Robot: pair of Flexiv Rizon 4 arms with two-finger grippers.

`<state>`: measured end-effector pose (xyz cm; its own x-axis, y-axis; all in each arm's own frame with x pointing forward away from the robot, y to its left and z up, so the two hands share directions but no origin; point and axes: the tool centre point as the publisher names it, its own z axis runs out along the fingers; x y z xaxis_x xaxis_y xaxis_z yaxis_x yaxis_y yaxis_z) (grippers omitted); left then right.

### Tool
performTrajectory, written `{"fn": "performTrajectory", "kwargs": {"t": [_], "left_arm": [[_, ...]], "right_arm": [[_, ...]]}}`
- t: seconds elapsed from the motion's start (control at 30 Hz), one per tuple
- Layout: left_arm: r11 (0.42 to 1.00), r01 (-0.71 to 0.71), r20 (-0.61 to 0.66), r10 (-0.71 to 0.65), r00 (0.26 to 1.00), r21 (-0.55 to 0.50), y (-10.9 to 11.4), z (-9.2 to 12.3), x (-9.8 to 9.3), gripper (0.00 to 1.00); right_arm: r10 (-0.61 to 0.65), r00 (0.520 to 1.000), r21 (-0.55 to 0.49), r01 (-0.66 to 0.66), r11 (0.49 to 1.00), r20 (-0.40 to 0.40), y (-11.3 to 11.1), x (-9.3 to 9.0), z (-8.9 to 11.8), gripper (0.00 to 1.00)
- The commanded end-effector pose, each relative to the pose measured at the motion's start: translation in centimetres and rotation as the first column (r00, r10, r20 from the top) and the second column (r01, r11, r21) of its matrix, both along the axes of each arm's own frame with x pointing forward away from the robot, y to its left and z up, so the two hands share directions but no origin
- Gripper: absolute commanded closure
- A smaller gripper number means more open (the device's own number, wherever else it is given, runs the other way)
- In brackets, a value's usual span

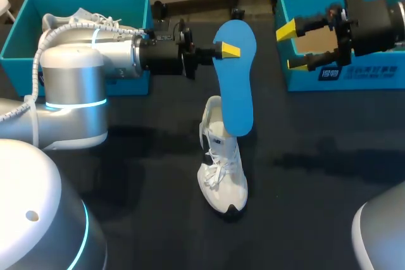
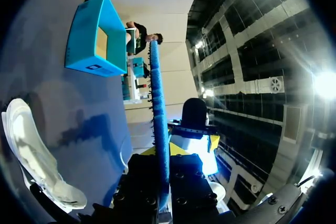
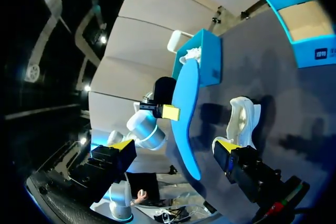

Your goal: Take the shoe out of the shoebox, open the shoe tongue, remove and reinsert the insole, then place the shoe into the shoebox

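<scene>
- Currently, the blue insole point(image 1: 235, 86) is out of the shoe and hanging in the air, pinched near its toe end by my left gripper point(image 1: 224, 50), whose jaws are pressed on it from both sides.
- Its heel end points down toward the white shoe point(image 1: 223, 169). The right wrist view shows it clear of the shoe, not yet in it.
- That shoe sits on the table between the two boxes, toe toward me and mouth facing up. I judge the tongue to be pulled open, though I can't see it plainly.
- My right gripper point(image 1: 292, 47) hovers over the right-hand box point(image 1: 354, 80), jaws spread and holding nothing.
- That box looks empty inside, so I take it as the one the shoe goes back into.
- The left-hand box point(image 1: 19, 36) holds a second white shoe point(image 1: 95, 18).
- As I judge it, taking the shoe out and removing the insole are done. Sliding the insole back in and boxing the shoe remain.
</scene>
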<state>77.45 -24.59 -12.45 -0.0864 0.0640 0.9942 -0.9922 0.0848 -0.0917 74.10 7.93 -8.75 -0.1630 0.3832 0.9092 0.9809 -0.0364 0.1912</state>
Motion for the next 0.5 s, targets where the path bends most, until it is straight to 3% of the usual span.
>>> {"fn": "performTrajectory", "kwargs": {"t": [0.03, 0.27, 0.5], "left_arm": [[1.000, -0.003, 0.000, 0.003, 1.000, 0.000, 0.03, 0.00, -0.14, 1.00], [0.999, 0.015, 0.045, -0.014, 0.999, -0.029, 0.43, 0.16, 0.05, 1.00], [0.999, 0.038, 0.219, -0.030, 0.975, -0.032, 0.85, 0.09, 0.45, 1.00]], "right_arm": [[0.004, 1.000, 0.077, -0.003, 0.997, -0.006, -0.30, 0.06, -1.07, 0.00], [-0.002, 1.000, 0.089, 0.002, 0.996, -0.009, -0.40, 0.05, -1.22, 0.00], [-0.002, 1.000, 0.089, 0.002, 0.996, -0.009, -0.40, 0.05, -1.22, 0.00]]}}
